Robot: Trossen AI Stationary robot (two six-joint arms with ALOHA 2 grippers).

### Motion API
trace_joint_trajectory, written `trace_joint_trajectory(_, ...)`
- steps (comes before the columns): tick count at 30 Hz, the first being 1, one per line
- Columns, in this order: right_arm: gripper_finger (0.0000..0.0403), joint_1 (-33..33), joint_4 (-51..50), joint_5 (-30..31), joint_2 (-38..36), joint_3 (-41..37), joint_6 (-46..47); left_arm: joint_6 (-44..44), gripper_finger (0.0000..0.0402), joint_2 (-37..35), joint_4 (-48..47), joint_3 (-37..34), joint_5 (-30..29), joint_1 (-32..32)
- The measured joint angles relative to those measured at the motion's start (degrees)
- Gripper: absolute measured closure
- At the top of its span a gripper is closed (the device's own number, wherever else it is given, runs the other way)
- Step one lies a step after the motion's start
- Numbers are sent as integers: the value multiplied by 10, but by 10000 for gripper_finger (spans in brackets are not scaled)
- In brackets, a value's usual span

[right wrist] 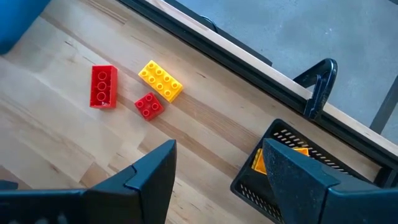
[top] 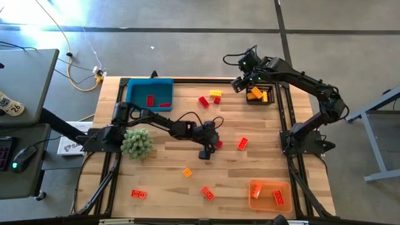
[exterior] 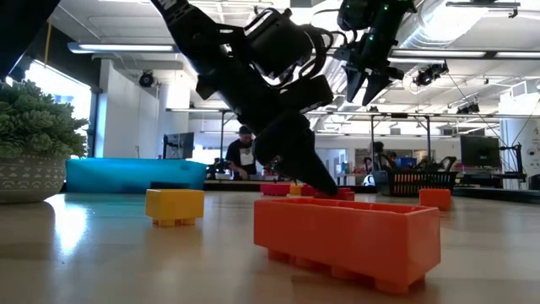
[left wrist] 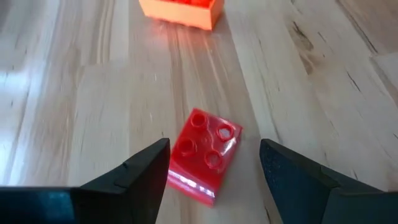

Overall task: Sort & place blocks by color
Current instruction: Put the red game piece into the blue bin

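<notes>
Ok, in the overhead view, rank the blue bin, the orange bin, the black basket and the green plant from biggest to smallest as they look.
1. blue bin
2. orange bin
3. green plant
4. black basket

Readable text is scarce. High view: a white tag (top: 9,105) on the grey desk at the far left carries dark digits, apparently "26", though small. A white paper or box (top: 70,145) beside the worktop's left edge, partly under the left arm, shows dark letters starting "SA"; the rest is hidden. Low and wrist views: nothing legible; blocks and bins show no lettering.
</notes>
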Motion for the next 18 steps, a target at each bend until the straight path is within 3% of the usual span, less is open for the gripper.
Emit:
trace_joint_trajectory(11, 177, 0, -2, 0, 0, 0, 4, -9, 165, 28, 28, 0, 60, 13)
trace_joint_trajectory(18, 177, 0, -2, 2, 0, 0, 2, -11, 183, 38, 34, 1, 62, 6)
